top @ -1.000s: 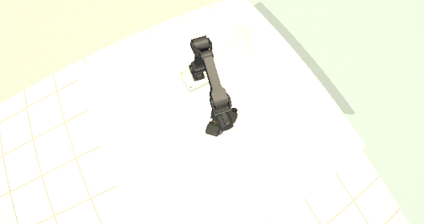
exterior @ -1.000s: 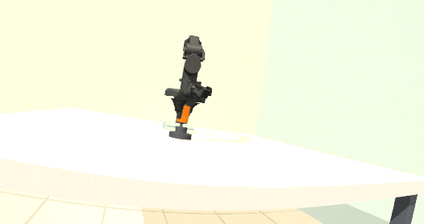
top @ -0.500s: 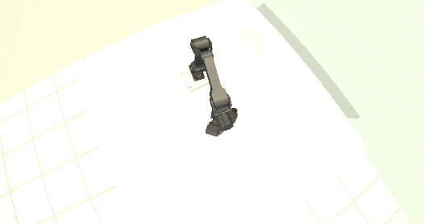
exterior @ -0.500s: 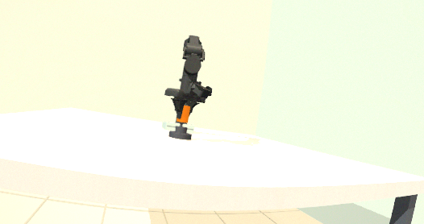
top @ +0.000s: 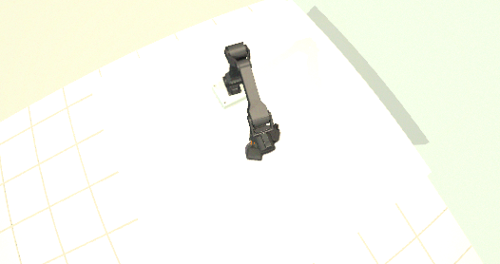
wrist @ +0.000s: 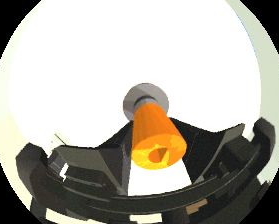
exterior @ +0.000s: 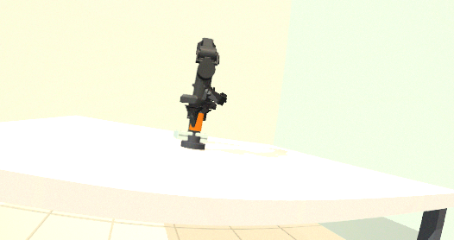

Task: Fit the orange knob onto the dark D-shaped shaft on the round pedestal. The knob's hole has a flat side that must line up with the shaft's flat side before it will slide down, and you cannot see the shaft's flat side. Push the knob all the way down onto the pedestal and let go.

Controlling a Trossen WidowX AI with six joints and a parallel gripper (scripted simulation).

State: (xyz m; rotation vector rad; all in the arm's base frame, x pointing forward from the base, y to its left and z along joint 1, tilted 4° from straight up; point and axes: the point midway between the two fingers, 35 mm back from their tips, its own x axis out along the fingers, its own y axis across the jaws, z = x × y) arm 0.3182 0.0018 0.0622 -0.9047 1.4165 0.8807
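Note:
The orange knob is upright but leans slightly in the exterior view; only a sliver shows in the top view. My gripper is shut on the knob, one finger on each side. The round pedestal stands on the table below it. In the exterior view a narrow dark neck shows between the knob's lower end and the pedestal, so the knob is not flush on it. Whether the shaft's tip is inside the hole is hidden. The pedestal is hidden in the top view.
The arm's pale base plate lies behind the pedestal in the exterior view. The arm reaches from it over the white table. The table's front edge and a dark leg show in the exterior view.

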